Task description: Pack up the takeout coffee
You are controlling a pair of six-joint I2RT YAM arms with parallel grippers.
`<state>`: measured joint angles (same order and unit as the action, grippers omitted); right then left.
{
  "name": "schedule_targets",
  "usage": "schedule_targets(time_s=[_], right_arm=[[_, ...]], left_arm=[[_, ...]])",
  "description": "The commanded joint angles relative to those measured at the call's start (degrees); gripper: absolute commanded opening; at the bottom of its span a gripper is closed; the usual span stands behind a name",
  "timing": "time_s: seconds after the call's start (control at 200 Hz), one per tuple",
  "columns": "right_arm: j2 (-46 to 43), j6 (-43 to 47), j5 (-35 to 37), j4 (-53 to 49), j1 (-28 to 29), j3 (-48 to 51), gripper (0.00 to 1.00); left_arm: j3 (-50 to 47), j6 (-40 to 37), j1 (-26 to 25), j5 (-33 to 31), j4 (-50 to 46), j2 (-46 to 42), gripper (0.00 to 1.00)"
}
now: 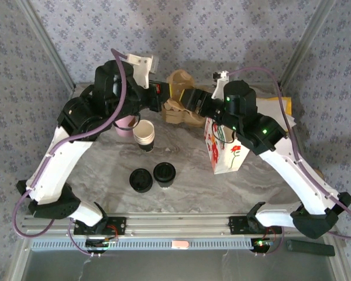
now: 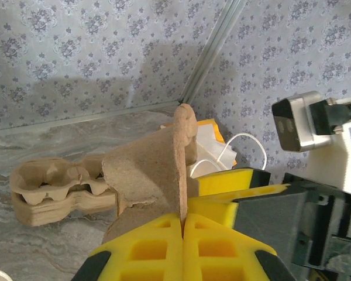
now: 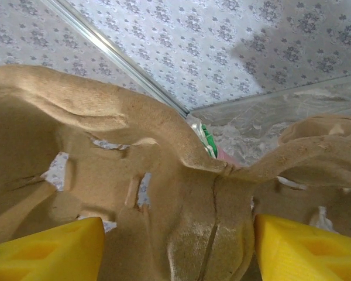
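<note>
The takeout coffee, a small white paper cup with a round black lid (image 1: 164, 174), stands on the grey marble table (image 1: 105, 170). It is to the left of the white paper bag with red flowers (image 1: 222, 149) and a bit nearer the arms. Just left of the coffee lies a low pile of black lids (image 1: 141, 180).

Further left of the bag, and further back, stand a stack of white paper cups (image 1: 144, 133) and a pink cup (image 1: 125, 126).

Behind the bag, both arms meet at a brown cardboard cup tray (image 1: 178, 81), lifted above a stack of the same trays (image 1: 184, 117).

The left gripper (image 2: 182, 219) is pinched tight on the tray's thin edge. The right gripper (image 3: 178, 222) has its yellow fingers (image 3: 47, 249) wide apart, one on each side of the tray's middle hump. I cannot tell if they squeeze it.

The right arm (image 1: 251, 120) hangs over the bag's top and hides part of it.
</note>
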<state>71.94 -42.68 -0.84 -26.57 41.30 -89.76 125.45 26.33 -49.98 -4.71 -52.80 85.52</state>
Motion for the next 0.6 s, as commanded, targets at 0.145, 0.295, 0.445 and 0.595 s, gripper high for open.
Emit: schedule_targets(time_s=[0.145, 0.295, 0.445, 0.595], right_arm=[[1.06, 0.14, 2.51, 0.94, 0.08, -0.89, 0.66], [0.74, -0.37, 2.86, 1.48, -0.51, 0.17, 0.66], [1.33, -0.79, 1.13, 2.73, -0.99, 0.06, 0.59], [1.73, -1.77, 0.61, 3.66, -1.22, 0.28, 0.54]], left_arm=[[1.91, -1.1, -0.47, -1.96, 2.69, -0.25, 0.0], [1.69, -1.45, -0.47, -2.51, 3.14, -0.49, 0.0], [1.64, -1.1, -0.48, -1.76, 3.38, -0.01, 0.01], [1.51, -0.84, -0.5, -1.35, 3.66, 0.24, 0.02]])
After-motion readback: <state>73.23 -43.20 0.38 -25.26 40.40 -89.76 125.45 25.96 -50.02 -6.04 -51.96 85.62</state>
